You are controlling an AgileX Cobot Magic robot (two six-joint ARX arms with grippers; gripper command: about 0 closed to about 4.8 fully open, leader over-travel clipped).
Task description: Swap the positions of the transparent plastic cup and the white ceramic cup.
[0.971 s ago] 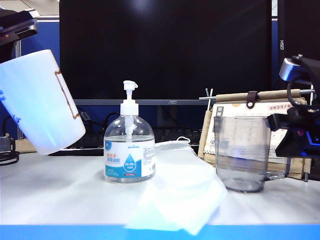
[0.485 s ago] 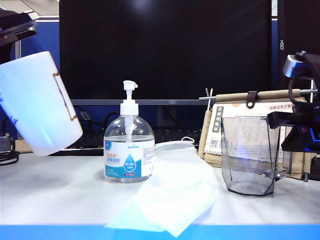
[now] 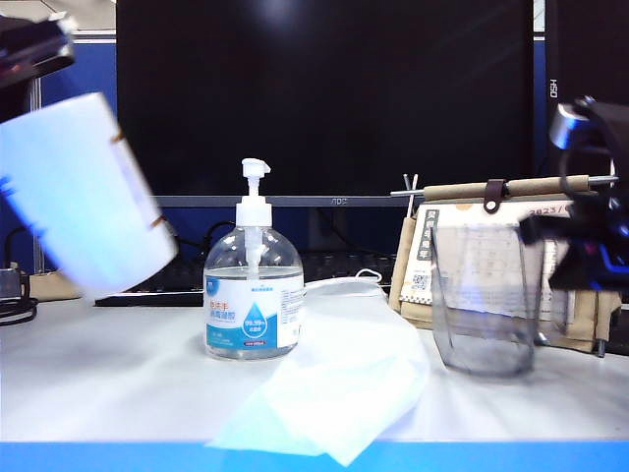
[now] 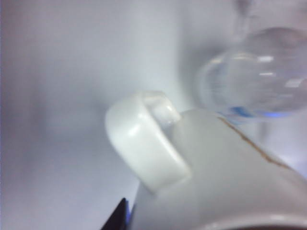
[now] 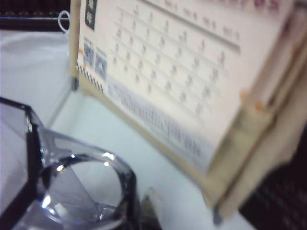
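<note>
In the exterior view, you see the left gripper point(image 3: 29, 44) carrying the white ceramic cup point(image 3: 84, 192) tilted above the table's left; the right gripper point(image 3: 580, 256) is clenched on the transparent plastic cup point(image 3: 486, 295) just off the table point(image 3: 118, 393) at right. The left wrist view shows the white cup's handle near the sanitizer bottle point(image 4: 254, 76). The right wrist view shows the clear cup beside the calendar point(image 5: 182, 81); you risk clipping either in crossing.
</note>
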